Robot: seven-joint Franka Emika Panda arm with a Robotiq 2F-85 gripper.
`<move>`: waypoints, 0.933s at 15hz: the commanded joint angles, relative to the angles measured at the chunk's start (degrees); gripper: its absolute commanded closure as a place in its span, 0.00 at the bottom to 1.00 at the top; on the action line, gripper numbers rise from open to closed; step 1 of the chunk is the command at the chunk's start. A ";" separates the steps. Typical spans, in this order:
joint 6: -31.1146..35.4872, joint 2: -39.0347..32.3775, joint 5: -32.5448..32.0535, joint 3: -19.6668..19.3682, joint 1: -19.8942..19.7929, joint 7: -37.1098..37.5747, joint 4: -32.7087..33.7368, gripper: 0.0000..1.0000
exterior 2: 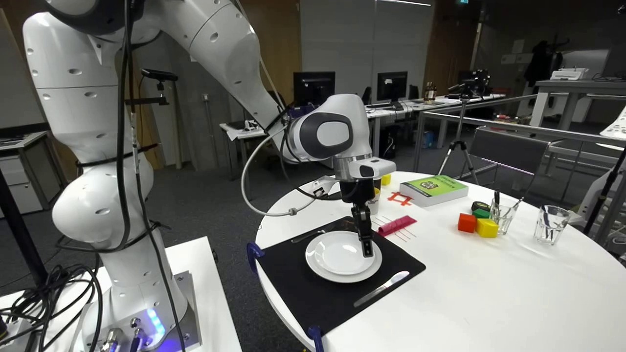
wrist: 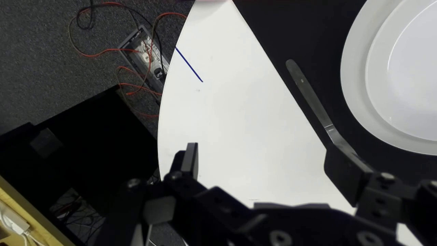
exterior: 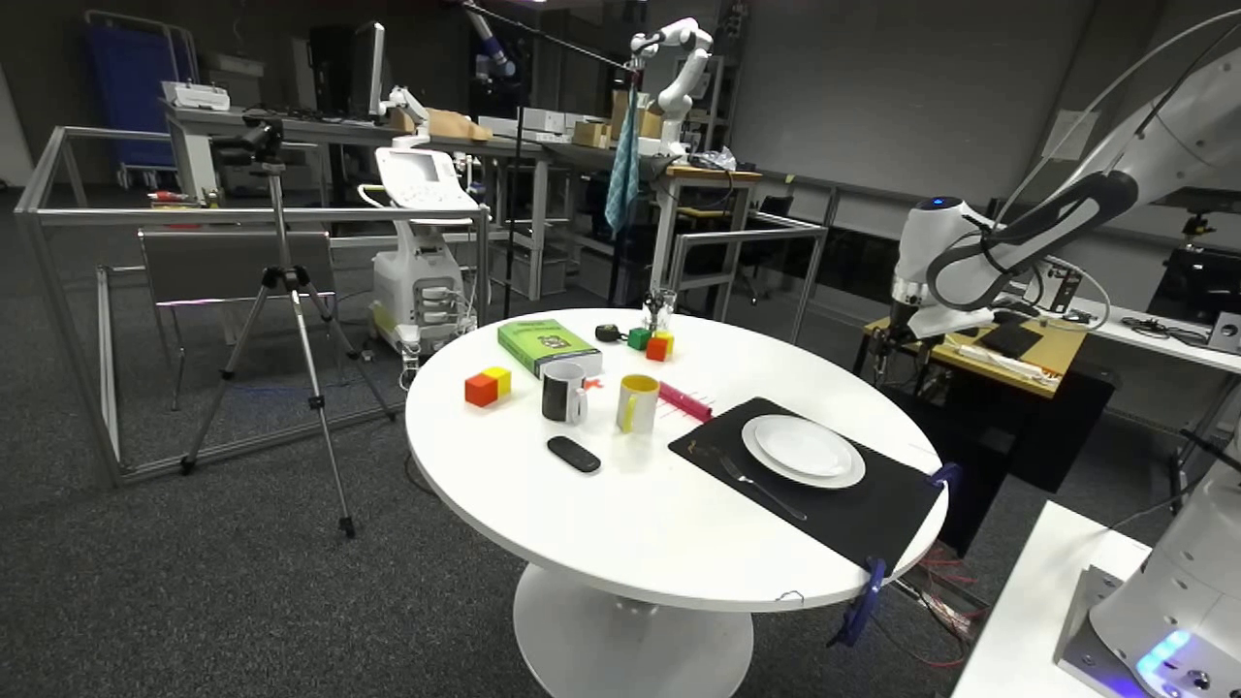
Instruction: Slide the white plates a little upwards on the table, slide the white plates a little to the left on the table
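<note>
The white plates (exterior: 805, 448) lie stacked on a black mat on the round white table (exterior: 543, 499). They also show in an exterior view (exterior 2: 342, 254) and at the right edge of the wrist view (wrist: 355, 89), partly cut off. My gripper (wrist: 268, 164) is open and empty, its fingers wide apart above bare table beside the mat. In the wrist view one finger covers the end of a knife (wrist: 312, 97), between gripper and plates. In an exterior view my gripper (exterior 2: 364, 244) overlaps the plates' edge in the picture. In an exterior view my gripper (exterior: 894, 351) hangs beyond the table's outline, apart from the plates.
The black mat (exterior: 892, 504) carries a fork (exterior: 761, 487) and the knife. Blue clamps (exterior: 863, 601) sit at the table edge. Two mugs (exterior: 637, 405), a green book (exterior: 549, 347), coloured blocks (exterior: 482, 390), a pink roll (exterior: 684, 400) and glasses (exterior 2: 550, 226) stand farther across the table.
</note>
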State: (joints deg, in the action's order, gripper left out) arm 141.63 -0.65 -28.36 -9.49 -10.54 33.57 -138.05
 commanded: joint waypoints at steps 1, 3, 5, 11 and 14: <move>-0.12 -0.02 0.10 -0.32 0.32 -0.13 0.08 0.00; -0.12 -0.03 0.10 -0.32 0.32 -0.13 0.08 0.00; 2.17 -2.00 -0.17 -0.66 0.04 2.16 1.41 0.00; 6.75 -10.91 -2.44 -2.88 1.48 14.83 9.30 0.00; 6.88 -16.10 -1.45 -4.29 3.55 18.62 14.32 0.00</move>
State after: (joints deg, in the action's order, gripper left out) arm 147.78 -11.25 -29.22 -11.68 -9.53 47.85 -129.45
